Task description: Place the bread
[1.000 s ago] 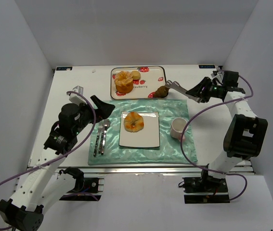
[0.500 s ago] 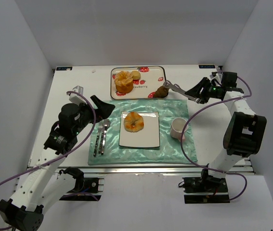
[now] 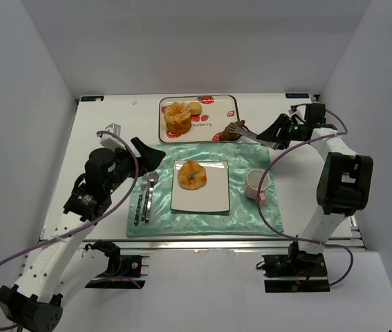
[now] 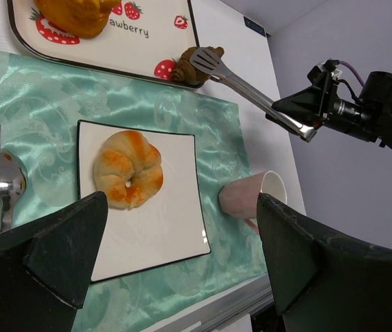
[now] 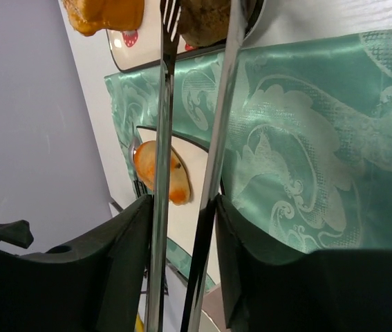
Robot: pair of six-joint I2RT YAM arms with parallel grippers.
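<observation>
The small brown bread [image 3: 231, 131] sits at the near right corner of the strawberry tray [image 3: 213, 114], right where the tray meets the green placemat [image 3: 251, 214]. It is caught between the tips of the tongs [image 3: 254, 133]. Whether it rests on the rim or is just lifted I cannot tell. The tongs seem to be used so that the bread is gripped gently and from a distance. The right gripper [image 3: 277, 133] pinches the tongs' handles between its jaws, with both metal blades running out between the fingers. That arm reaches to the far right of the table, with its wrist laid low and turned leftward so the tongs slant across to the tray. The likely target is the white plate [image 3: 209, 197], near the bread on the placemat, where an orange roll [image 3: 191, 175] already lies. The left gripper [image 3: 147, 153] hangs over the placemat's left edge above the cutlery [image 3: 144, 197], its jaws spread wide and holding nothing, clear of the path.
</observation>
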